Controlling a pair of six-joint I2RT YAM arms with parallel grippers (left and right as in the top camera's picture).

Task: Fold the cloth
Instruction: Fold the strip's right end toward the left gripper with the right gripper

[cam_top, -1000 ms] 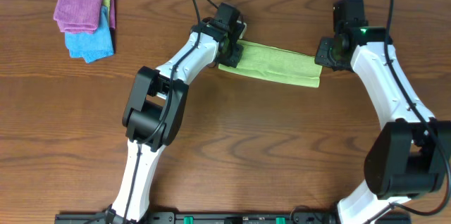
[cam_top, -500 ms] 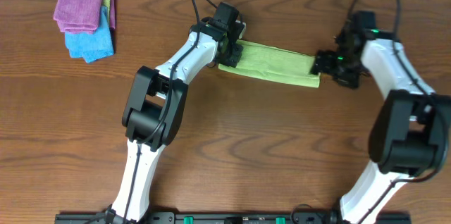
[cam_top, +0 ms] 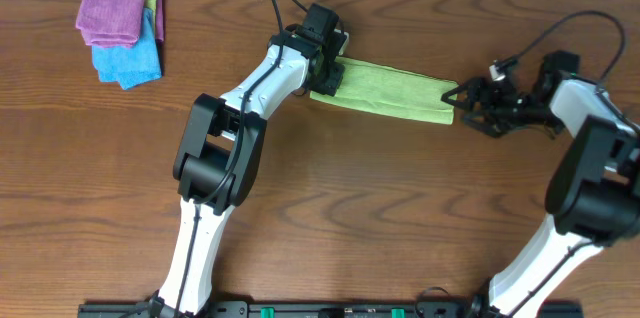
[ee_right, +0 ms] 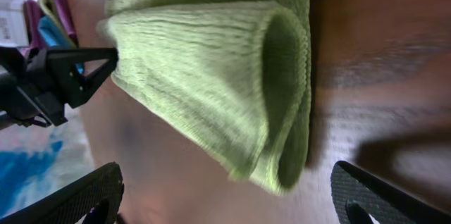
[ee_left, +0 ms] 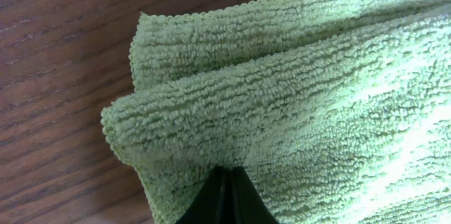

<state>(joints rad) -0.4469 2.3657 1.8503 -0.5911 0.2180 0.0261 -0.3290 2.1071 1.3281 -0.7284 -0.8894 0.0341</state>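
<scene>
Right wrist cam: right gripper [ee_right: 227,176] is wide open, with its fingers [ee_right: 77,199] at the frame's lower corners. The near end of the cloth [ee_right: 204,76] sits in the gap between them and touches neither. That end is a folded loop, and the layers gape enough to see into the fold. The table [ee_right: 366,62] under it is dark wood.

Overhead: right gripper [cam_top: 464,103] lies low, pointed at the cloth's right end and just beside it. The cloth [cam_top: 385,90] is a long, narrow folded strip lying flat on the table [cam_top: 350,208], in the far-middle area. Its left end is a bit farther from the arm bases than its right end.

Far end: left gripper [cam_top: 327,66] sits on the strip's left end. On the left wrist cam, the left gripper [ee_left: 227,179] has its jaws closed to a thin slit. The tips are pressed into the pile at a fold ridge of the cloth [ee_left: 296,97], which reads as a pinch on the top layer. Two stacked layers show there, and the lower one's stitched edge sticks out past the upper. On the right wrist cam, the left gripper [ee_right: 106,56] is a black wedge touching the cloth's far end.

Far-left corner, well apart from everything else: purple cloth [cam_top: 118,10] on top of blue cloth [cam_top: 130,60], with a lime edge [cam_top: 152,0] peeking out beside them.
</scene>
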